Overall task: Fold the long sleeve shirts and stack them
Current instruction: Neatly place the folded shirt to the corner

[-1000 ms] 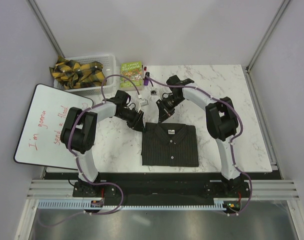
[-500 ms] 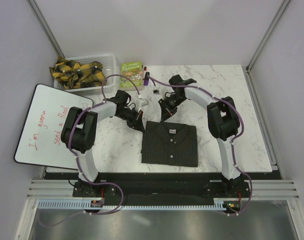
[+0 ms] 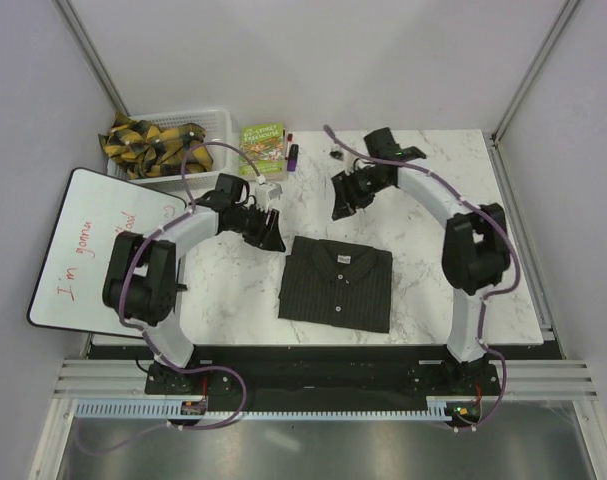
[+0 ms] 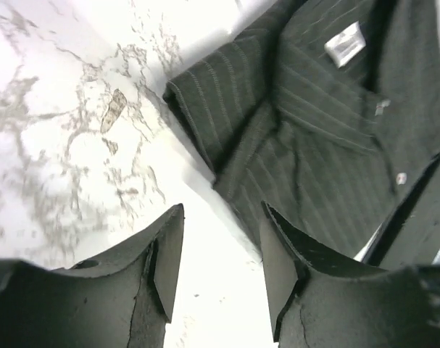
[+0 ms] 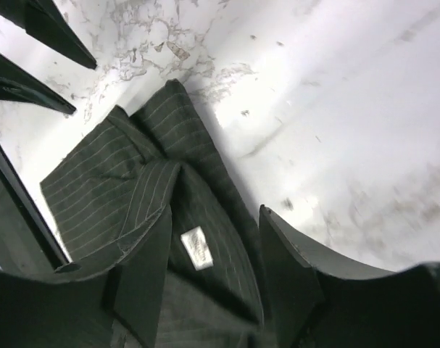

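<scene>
One long sleeve shirt (image 3: 335,283), dark with fine stripes, lies folded into a rectangle at the near middle of the table, collar toward the far side. My left gripper (image 3: 273,240) hovers just off its far-left corner. In the left wrist view that gripper (image 4: 220,246) is open over bare marble, with the shirt (image 4: 314,123) beyond its fingers. My right gripper (image 3: 340,208) hangs open behind the collar. In the right wrist view the collar and its white label (image 5: 196,248) show between the spread fingers of that gripper (image 5: 214,217), which hold nothing.
A white basket (image 3: 219,122) of yellow-and-black cloth stands at the far left, with a green book (image 3: 263,142) and a purple marker (image 3: 294,155) beside it. A small dark object (image 3: 336,154) lies farther back. A whiteboard (image 3: 83,250) overhangs the left edge.
Both grippers have opened and let go of the shirt's far edge. The right arm drew back toward the far side and the left pulled away to the left.
</scene>
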Available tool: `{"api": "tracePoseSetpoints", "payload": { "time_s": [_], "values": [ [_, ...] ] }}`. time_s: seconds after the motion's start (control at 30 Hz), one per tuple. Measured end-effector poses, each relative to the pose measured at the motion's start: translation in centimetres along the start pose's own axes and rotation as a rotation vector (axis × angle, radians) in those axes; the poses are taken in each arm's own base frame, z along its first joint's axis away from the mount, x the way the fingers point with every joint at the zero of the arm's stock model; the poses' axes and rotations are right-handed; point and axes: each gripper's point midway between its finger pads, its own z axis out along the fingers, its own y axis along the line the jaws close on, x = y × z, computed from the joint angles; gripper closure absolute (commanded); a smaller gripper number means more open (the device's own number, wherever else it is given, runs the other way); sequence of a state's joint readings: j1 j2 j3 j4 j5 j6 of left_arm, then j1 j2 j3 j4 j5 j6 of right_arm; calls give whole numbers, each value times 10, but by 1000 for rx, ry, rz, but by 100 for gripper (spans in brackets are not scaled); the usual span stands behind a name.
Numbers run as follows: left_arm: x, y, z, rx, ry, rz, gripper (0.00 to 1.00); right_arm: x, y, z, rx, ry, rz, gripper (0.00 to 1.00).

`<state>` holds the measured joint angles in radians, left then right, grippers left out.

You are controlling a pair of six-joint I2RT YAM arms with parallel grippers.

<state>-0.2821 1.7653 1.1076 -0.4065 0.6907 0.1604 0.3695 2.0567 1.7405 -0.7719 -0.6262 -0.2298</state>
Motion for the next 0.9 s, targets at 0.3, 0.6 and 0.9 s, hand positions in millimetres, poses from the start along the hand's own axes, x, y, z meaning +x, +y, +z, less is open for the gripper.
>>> {"api": "tracePoseSetpoints", "payload": {
  "time_s": [0.3,0.6,0.9],
  "values": [
    [-11,-49,-49,24,-153,3,1,65,63,-76,16,-40,-11,9],
    [-3,-53,-68,-59,-197,-5,1,165,71,0,94,340,-97,5],
    [2,-39,-73,-130,-183,-37,1,169,-30,-28,275,352,-56,5]
  ]
}}
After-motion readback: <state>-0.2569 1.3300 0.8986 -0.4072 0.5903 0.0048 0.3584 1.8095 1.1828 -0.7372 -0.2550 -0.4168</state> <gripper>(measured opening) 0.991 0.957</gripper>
